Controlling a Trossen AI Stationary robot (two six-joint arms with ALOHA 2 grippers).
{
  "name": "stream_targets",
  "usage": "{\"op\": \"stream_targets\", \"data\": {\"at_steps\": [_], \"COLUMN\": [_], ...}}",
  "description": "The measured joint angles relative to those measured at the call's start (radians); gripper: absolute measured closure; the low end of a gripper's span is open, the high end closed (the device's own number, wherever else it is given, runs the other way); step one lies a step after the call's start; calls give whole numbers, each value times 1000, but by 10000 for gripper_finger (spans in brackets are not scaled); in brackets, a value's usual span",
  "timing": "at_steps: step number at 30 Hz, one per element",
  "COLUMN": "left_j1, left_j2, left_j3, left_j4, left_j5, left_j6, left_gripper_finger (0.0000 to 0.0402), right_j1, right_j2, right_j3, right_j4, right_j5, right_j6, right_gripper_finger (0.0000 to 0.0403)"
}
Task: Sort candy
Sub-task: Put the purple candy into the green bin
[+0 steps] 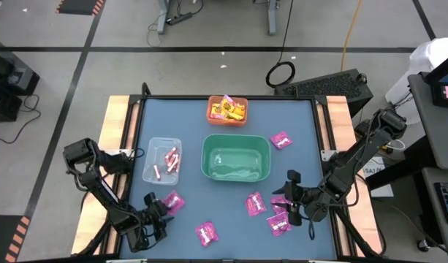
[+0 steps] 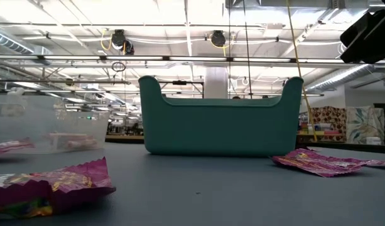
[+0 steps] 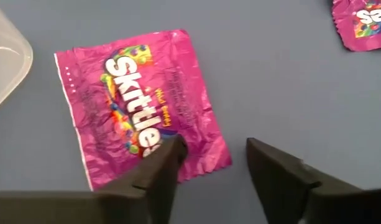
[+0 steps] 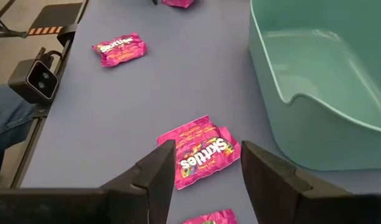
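The candy lies scattered on the blue table. One magenta packet (image 3: 140, 106) lies just in front of my left gripper (image 3: 212, 146), which is open near the table's front left (image 1: 156, 208). One of its fingers stands over the packet's near corner and the other over bare table. My right gripper (image 4: 207, 148) hangs open above another magenta packet (image 4: 202, 154), at the front right (image 1: 286, 196). More magenta packets (image 1: 278, 219) lie close by. Yellow candy fills the orange bin (image 1: 227, 109). Pink-white sticks lie in the clear bin (image 1: 162, 161). My left gripper comes slanting down at the packet, with one fingertip (image 3: 168, 152) over the crimped near corner (image 3: 199, 155). Whether it touches the packet, I cannot tell. The packet lies flat on the table.
The green bin (image 1: 236, 157) stands at the table's middle with nothing in it, close beside my right gripper (image 4: 321, 81). Single packets lie at the far right (image 1: 282, 140) and the front middle (image 1: 205, 234). A small camera (image 4: 38, 81) sits at the table's near edge.
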Motion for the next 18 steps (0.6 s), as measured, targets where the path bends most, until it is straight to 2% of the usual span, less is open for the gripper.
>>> {"op": "stream_targets", "data": {"at_steps": [7,13,18], "left_j1": [-1,-5,-5], "left_j2": [1,-3,-3], "left_j3": [0,3,11], "left_j4": [6,33,27], "left_j5": [15,28,28], "left_j6": [8,84,98], "left_gripper_finger": [304,389,394], "right_j1": [0,0,0], "right_j2": [0,0,0], "right_j3": [0,0,0], "right_j4": [0,1,3], "right_j5": [0,0,0], "right_j6": [-1,-14,-15], "right_gripper_finger": [232,232,232]}}
